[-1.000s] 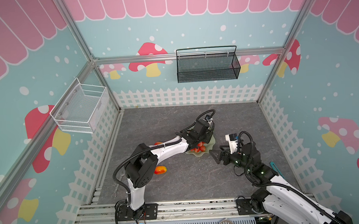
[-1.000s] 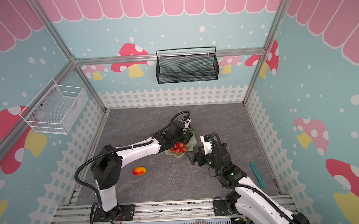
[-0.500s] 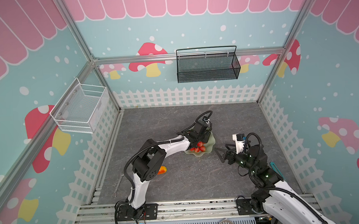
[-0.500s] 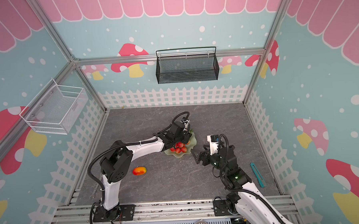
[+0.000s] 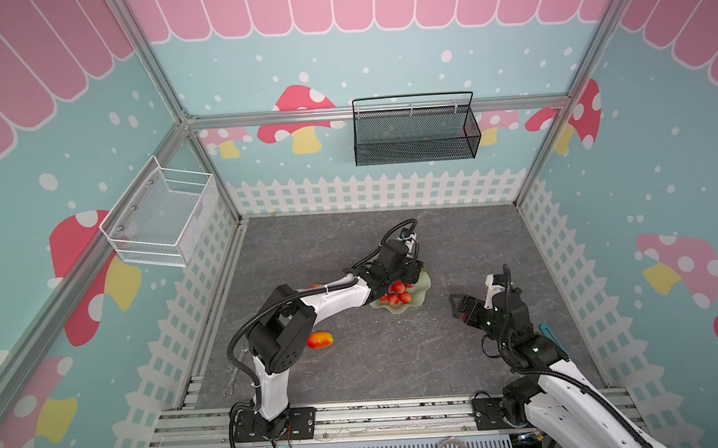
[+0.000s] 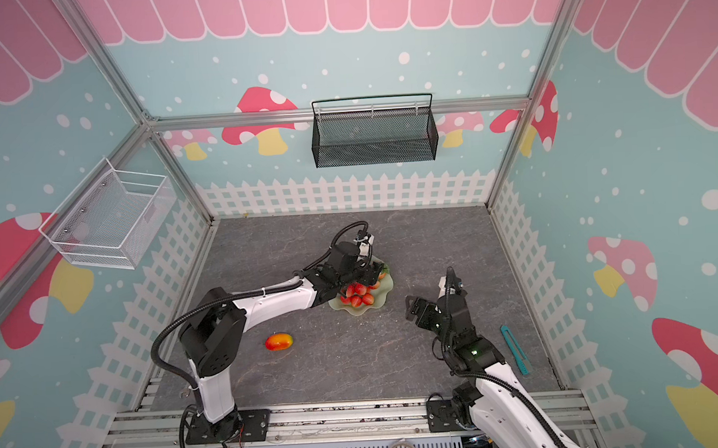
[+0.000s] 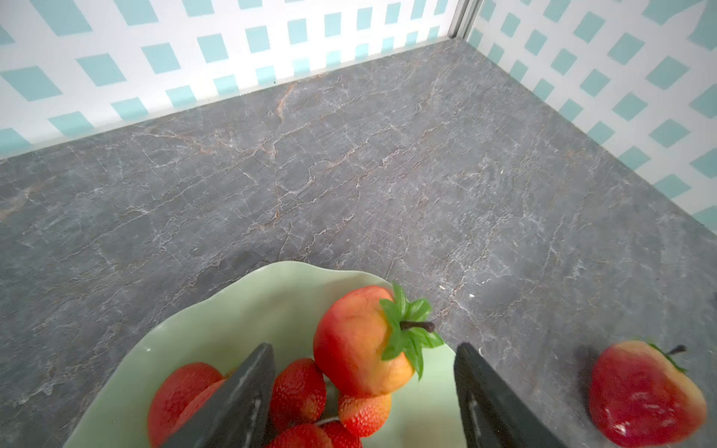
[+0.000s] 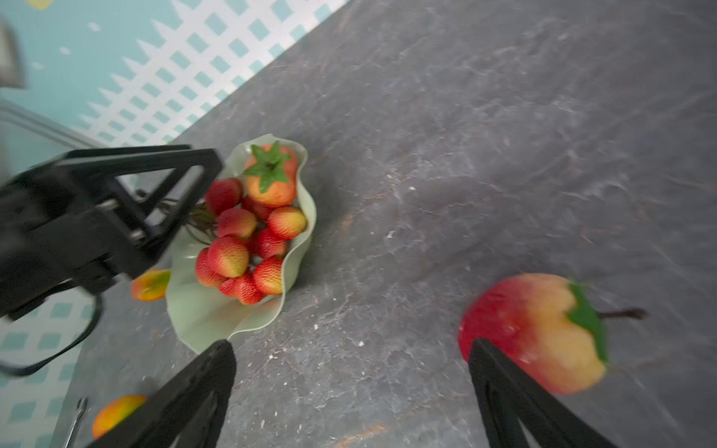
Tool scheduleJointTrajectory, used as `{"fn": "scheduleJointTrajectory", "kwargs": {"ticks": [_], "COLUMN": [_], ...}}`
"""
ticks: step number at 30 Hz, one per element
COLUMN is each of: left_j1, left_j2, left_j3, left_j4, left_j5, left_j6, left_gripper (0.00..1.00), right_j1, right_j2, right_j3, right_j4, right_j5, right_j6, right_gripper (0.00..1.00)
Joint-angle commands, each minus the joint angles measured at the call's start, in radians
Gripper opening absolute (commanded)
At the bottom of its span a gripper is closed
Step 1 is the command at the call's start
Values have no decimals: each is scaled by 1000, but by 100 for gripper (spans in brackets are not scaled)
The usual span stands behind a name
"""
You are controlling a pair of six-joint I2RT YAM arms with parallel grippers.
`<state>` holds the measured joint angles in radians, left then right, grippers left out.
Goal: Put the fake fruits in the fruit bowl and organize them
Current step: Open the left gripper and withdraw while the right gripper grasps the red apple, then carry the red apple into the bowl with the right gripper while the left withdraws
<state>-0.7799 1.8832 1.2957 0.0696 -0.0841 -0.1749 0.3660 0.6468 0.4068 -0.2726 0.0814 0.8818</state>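
Observation:
The pale green fruit bowl (image 5: pixel 420 302) (image 7: pixel 217 329) (image 8: pixel 205 314) sits mid-table. In it lie a bunch of small red fruits (image 8: pixel 240 248) (image 7: pixel 298 388) and a big red-yellow fruit with green leaves. My left gripper (image 7: pixel 364 349) (image 5: pixel 409 272) hovers over the bowl, open, with that big fruit lying loose between its fingers. Another big red-yellow fruit lies on the table beside my right gripper (image 8: pixel 351 345) (image 5: pixel 456 306), which is open and empty. One mango (image 5: pixel 321 340) (image 6: pixel 279 341) rests on the table at front left. A second mango (image 8: pixel 151 285) lies to the left of the bowl, mostly hidden by the left arm in both top views.
A black mesh basket (image 5: pixel 416 135) hangs on the back wall and a white wire basket (image 5: pixel 161 217) on the left wall. A teal tool (image 6: pixel 517 351) lies by the right wall. A thin metal tool (image 5: pixel 234 372) lies near the left arm's base.
The left gripper's jaws have spread wider over the bowl, leaving the big fruit lying free. The right gripper has drawn back to the right, away from the bowl.

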Motion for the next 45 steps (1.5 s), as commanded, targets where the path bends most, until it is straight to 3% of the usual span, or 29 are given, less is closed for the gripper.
{"fn": "scheduleJointTrajectory", "kwargs": {"ticks": [1, 5, 11, 18, 20, 22, 29, 35, 45], "left_j1": [-6, -91, -230, -356, -367, -375, -390, -390, -389], "left_j2": [-118, -257, -414, -571, -589, -606, -678, -728, -737], "left_j3": [-89, -227, -387, -557, -591, -621, -722, -763, -796], "left_j4": [41, 0, -81, -30, -9, 9, 104, 109, 154], "left_j5": [111, 210, 93, 89, 90, 84, 55, 17, 21], "left_j6": [29, 147, 174, 156, 146, 126, 66, 66, 37], "left_gripper": [74, 76, 78, 82, 84, 99, 99, 99, 99], "right_j1": [-6, -7, -9, -34, -59, -88, -127, -126, -131], "right_j2": [-32, 65, 244, 322, 343, 374, 480, 498, 576], "right_j3": [59, 104, 118, 152, 159, 161, 170, 165, 185], "right_j4": [-198, -370, -337, -324, -313, -301, -233, -205, -160], "right_j5": [161, 209, 92, 145, 151, 150, 114, 138, 130], "right_j6": [155, 323, 436, 474, 465, 455, 432, 427, 404], "right_gripper": [97, 97, 96, 97, 97, 97, 100, 96, 75]}}
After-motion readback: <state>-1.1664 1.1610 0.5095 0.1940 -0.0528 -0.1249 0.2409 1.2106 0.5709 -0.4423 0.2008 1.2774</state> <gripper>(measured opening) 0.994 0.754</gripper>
